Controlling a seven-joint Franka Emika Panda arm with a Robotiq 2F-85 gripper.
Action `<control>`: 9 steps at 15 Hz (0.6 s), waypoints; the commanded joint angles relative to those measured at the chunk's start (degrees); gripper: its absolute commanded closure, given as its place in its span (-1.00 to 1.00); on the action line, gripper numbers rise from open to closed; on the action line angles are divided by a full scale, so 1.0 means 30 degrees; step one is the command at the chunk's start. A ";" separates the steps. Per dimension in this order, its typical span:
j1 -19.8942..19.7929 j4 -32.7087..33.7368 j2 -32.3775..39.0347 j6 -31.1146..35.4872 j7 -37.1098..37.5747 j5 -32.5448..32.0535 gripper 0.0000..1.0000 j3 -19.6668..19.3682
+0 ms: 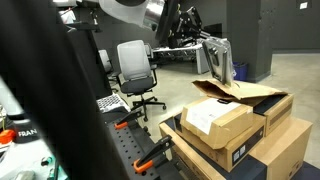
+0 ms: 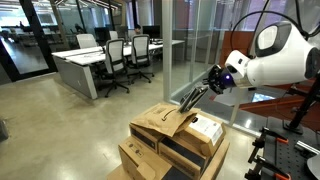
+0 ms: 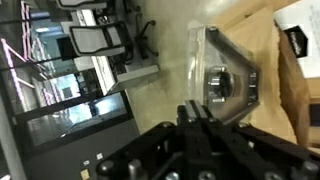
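Grey office chair (image 1: 135,66), desks (image 2: 76,60), glass partition (image 2: 188,45)

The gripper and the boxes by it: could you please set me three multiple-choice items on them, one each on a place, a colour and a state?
1. Where is the gripper?
A. Over the office desk
B. At the top of the stack of cardboard boxes
C. Down at the floor by the chairs

2. What colour is the arm's shell?
A. White
B. Orange
C. Blue

3. How do the gripper's jaws stand?
A. Spread wide
B. Half open
C. Shut

Answers:
1 B, as both exterior views show the fingers reaching down to the flat grey and black item on top of the boxes.
2 A, as the rounded casing behind the wrist is plainly white in an exterior view.
3 C, as the wrist view shows the fingers together with no gap.
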 commanded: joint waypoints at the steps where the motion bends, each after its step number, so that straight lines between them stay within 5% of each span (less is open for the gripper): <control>1: 0.0061 0.0261 0.0242 -0.0004 -0.0149 -0.0122 0.99 0.0117; 9: 0.0003 0.0387 0.0722 -0.0083 -0.0111 -0.0074 0.99 0.0326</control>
